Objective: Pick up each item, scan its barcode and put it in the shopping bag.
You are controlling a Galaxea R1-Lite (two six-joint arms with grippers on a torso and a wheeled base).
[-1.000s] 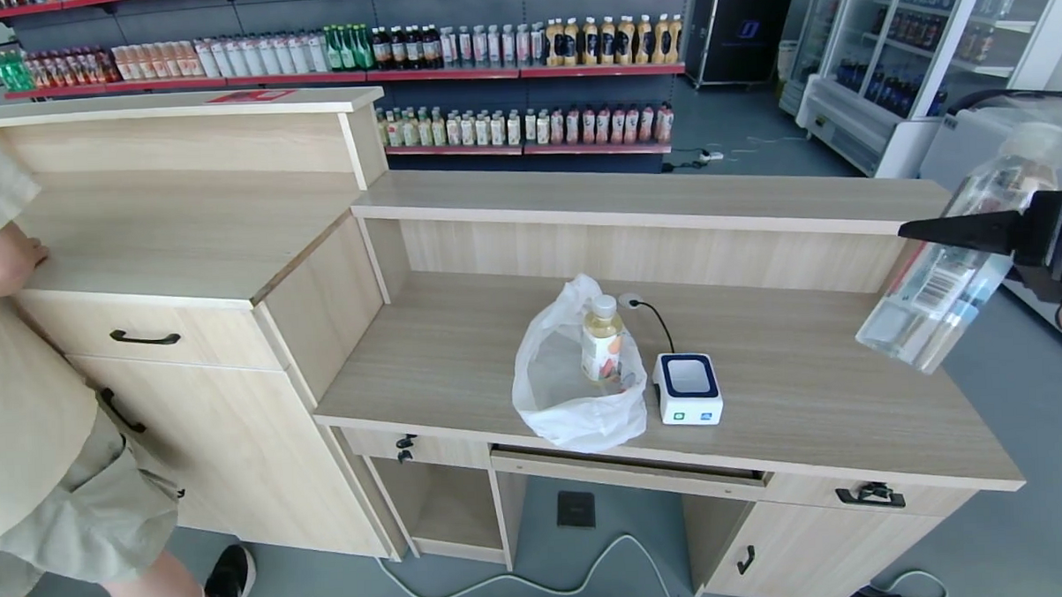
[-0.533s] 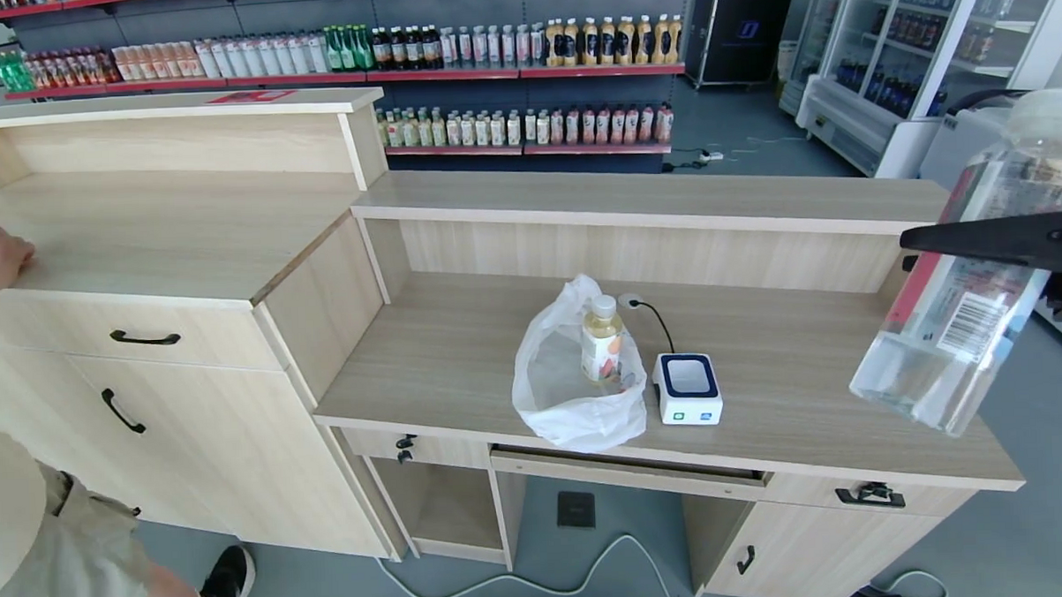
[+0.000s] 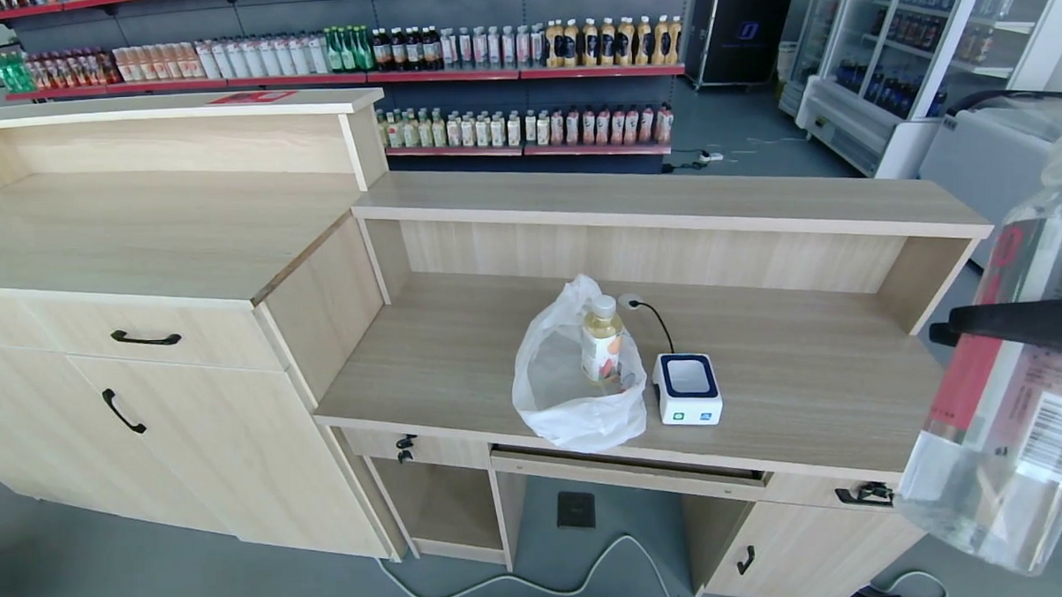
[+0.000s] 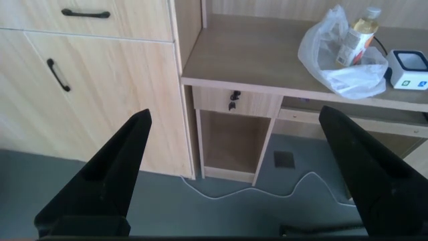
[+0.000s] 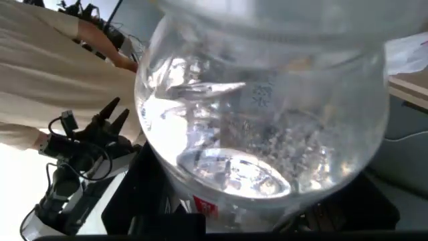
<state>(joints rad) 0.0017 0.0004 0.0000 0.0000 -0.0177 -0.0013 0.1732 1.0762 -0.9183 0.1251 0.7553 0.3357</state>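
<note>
The clear water bottle (image 3: 1011, 379) is hanging tilted in the air off the right end of the counter (image 3: 808, 395), well apart from the scanner (image 3: 689, 386) and the shopping bag (image 3: 570, 403). The right gripper (image 3: 1018, 327) is clasping it around the middle, its far finger probably hidden behind the bottle. Compared with a second ago, the bottle is sitting higher and nearer to the head camera, its barcode facing the camera and not the scanner, so I judge the scan is not yet done. The left gripper (image 4: 234, 174) is hanging wide open and empty, well above counter height, before the counter front.
</note>
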